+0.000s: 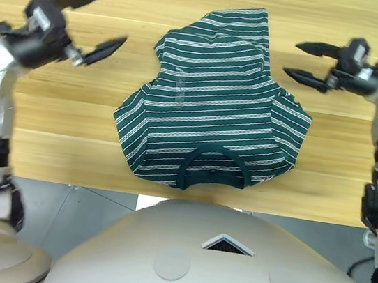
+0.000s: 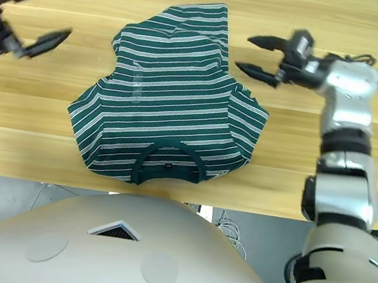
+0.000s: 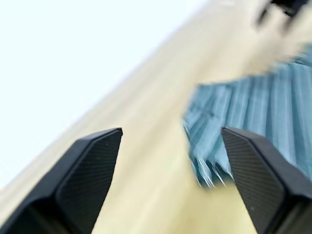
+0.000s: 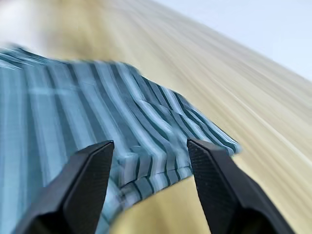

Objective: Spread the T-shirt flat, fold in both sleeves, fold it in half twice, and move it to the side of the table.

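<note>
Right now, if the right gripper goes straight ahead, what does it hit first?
Probably the T-shirt: the open right gripper points at its near edge. The gripper's height is unclear, so it might pass just above it.

Noted on the T-shirt (image 1: 216, 96): dark green ground with narrow white stripes, grouped in close pairs, repeated evenly over the whole cloth. Stripes seen running across the body, and at other slants on the sleeves at both sides. Found the collar (image 1: 215, 168) plain dark green, unstriped. Recorded the table (image 1: 49, 136) as light honey-yellow wood, with long straight grain and faint seams between planks. Logged the left gripper (image 1: 111, 16) and the right gripper (image 1: 293, 60) as black. Observed up close on the fingers (image 3: 87, 170): matt black with a fine woven, carbon-like pattern. Marked the floor (image 1: 88, 205) below the table edge as plain grey.
</note>
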Controlling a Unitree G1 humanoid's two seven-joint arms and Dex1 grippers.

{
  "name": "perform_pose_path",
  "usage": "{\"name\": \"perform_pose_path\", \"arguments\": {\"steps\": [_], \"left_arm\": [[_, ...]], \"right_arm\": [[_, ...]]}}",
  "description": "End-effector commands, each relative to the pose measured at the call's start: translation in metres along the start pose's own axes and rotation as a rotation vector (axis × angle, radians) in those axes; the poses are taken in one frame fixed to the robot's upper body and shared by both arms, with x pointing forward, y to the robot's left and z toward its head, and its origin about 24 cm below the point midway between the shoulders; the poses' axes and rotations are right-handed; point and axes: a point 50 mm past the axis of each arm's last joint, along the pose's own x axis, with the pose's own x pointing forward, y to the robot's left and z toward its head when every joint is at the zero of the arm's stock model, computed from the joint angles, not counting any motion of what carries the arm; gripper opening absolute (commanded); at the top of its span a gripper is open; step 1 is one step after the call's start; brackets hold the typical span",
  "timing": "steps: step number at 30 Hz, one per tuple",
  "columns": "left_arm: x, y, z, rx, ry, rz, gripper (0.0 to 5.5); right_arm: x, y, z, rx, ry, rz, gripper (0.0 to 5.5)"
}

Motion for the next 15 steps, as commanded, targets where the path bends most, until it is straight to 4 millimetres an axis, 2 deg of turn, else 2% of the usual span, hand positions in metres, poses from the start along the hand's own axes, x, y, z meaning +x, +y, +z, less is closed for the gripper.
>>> {"name": "perform_pose_path", "arguments": {"steps": [1, 2, 4, 6, 10, 13, 15], "left_arm": [[0.082, -0.057, -0.011, -0.004, 0.049, -0.007, 3.64], [0.099, -0.076, -0.014, 0.050, 0.069, -0.041, 3.64], [0.116, -0.103, -0.021, 0.145, 0.102, -0.104, 3.64], [0.121, -0.124, -0.034, 0.196, 0.144, -0.159, 3.64], [0.110, -0.135, -0.062, 0.205, 0.240, -0.183, 3.64], [0.093, -0.143, -0.077, 0.162, 0.302, -0.214, 3.64], [0.082, -0.156, -0.081, 0.038, 0.332, -0.239, 3.64]], "right_arm": [[0.057, -0.013, 0.027, -0.056, 0.088, -0.116, 2.81], [0.069, -0.015, 0.034, -0.070, 0.120, -0.175, 2.81], [0.085, -0.017, 0.043, -0.088, 0.157, -0.272, 2.81], [0.097, -0.015, 0.045, -0.099, 0.193, -0.342, 2.81], [0.104, -0.007, 0.033, -0.201, 0.329, -0.379, 2.81], [0.102, 0.005, 0.011, -0.235, 0.458, -0.315, 2.81], [0.101, 0.013, -0.003, -0.251, 0.518, -0.277, 2.81]]}}
